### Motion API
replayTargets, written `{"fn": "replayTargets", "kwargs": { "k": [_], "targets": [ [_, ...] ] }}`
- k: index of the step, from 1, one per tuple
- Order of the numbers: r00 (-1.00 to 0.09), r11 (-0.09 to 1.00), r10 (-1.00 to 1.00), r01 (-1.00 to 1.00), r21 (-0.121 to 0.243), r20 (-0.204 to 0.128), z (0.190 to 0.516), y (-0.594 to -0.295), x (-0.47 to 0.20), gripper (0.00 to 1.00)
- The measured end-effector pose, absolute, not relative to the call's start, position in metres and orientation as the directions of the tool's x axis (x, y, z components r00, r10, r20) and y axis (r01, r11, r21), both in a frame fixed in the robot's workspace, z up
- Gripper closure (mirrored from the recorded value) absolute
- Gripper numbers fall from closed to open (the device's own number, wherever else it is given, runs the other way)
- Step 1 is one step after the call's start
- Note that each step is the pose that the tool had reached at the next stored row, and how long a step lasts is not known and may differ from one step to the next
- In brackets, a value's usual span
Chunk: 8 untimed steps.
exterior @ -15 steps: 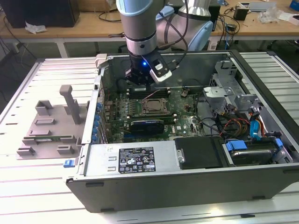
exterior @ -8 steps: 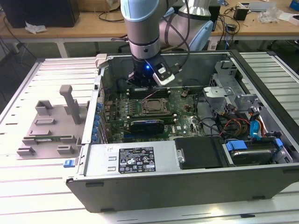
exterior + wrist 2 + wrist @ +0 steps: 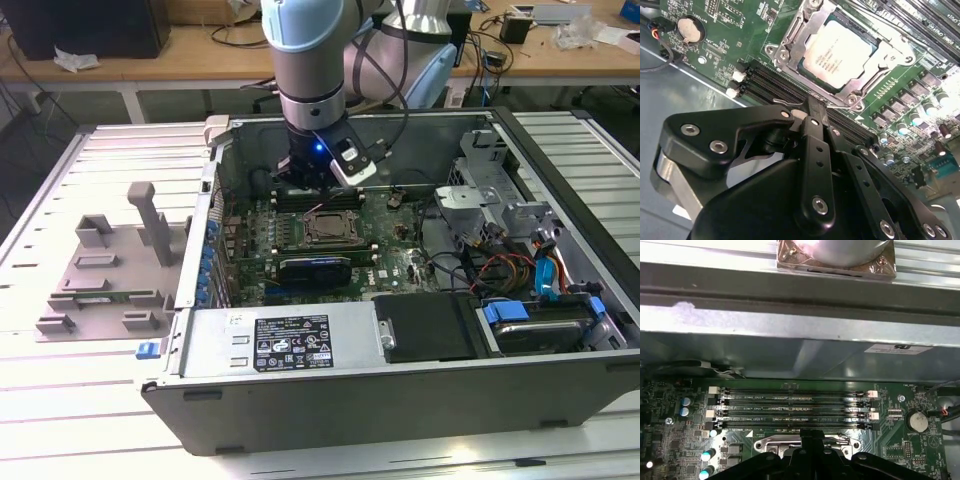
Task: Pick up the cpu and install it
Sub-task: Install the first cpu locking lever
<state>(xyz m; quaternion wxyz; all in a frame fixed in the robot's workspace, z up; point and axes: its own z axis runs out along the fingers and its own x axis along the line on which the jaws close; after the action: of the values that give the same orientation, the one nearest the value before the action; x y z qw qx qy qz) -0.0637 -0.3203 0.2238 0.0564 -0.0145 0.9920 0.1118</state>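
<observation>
The cpu (image 3: pixel 840 54) is a small square chip with a silvery top. It lies flat inside the metal-framed socket (image 3: pixel 790 45) on the green motherboard. In the exterior view the socket (image 3: pixel 328 228) is at the middle of the open computer case. My gripper (image 3: pixel 303 172) hangs just behind the socket, over the memory slots (image 3: pixel 795 410). In both wrist views the black fingers (image 3: pixel 807 447) stand together, shut with nothing between them. The gripper (image 3: pixel 810 104) tips are a short way from the cpu, not touching it.
A grey plastic fixture (image 3: pixel 110 270) lies outside the case on the exterior view's left. A long black expansion card (image 3: pixel 315 268) stands in front of the socket. The case's back wall (image 3: pixel 790 345) is close behind the gripper. Cables and a drive (image 3: pixel 540 330) are on the right.
</observation>
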Motion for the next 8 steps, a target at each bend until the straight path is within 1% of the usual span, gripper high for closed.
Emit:
{"fn": "replayTargets", "kwargs": {
  "k": [1,3,8],
  "targets": [
    [-0.993,0.975,-0.016,-0.042,0.219,-0.117,0.2237,-0.3203,-0.0638,0.89],
    [-0.989,0.976,-0.017,-0.048,0.211,-0.145,0.2225,-0.3202,-0.0638,0.89],
    [-0.989,0.977,-0.018,-0.048,0.206,-0.148,0.2217,-0.3197,-0.0638,0.89]
  ]
}}
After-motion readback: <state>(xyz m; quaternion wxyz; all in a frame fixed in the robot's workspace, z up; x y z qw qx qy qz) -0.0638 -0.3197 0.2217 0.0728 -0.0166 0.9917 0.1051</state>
